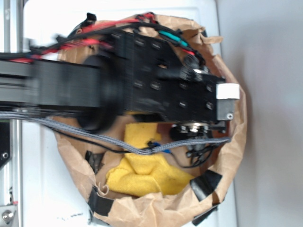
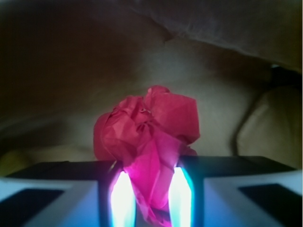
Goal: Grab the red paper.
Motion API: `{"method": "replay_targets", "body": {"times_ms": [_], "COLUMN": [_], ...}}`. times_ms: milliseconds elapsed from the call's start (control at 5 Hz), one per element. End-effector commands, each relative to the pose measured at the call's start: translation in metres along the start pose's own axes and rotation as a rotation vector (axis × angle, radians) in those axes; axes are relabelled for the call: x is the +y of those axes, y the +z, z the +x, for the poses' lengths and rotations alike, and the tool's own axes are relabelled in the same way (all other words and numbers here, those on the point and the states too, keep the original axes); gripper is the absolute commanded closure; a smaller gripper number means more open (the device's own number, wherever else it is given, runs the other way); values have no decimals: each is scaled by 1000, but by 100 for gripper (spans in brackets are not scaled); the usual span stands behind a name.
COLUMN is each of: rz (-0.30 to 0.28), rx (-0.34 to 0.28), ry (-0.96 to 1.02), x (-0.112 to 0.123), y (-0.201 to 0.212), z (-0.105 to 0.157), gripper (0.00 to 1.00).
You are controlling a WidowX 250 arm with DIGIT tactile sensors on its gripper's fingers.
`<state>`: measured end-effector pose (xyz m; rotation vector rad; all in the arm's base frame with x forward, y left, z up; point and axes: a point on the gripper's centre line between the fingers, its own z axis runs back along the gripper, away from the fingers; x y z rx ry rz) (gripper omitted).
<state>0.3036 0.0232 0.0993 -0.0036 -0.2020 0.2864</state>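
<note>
The gripper [image 2: 150, 196] is squeezing the red paper [image 2: 147, 127] tight, inside the brown paper bag [image 1: 235, 137] near the yellow cloth [image 1: 144, 175].

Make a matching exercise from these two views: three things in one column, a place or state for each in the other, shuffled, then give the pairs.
Things:
1. red paper
2. yellow cloth
3. gripper

Places or states:
A. lying in the brown paper bag, partly under the arm
B. closed on a wad
C. pinched between two glowing fingers

Pairs: 1-C, 2-A, 3-B
</note>
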Motion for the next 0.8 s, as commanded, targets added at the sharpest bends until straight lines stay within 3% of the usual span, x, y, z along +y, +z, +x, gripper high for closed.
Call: {"method": "replay_targets", "body": {"times_ms": [0, 200, 600], "rz": [-59, -75, 107], "rx": [-61, -27, 93], "ry": [-7, -12, 20], "x": [17, 18, 9], "y": [53, 66, 109], "z": [-16, -23, -30], "gripper": [100, 100, 100]}}
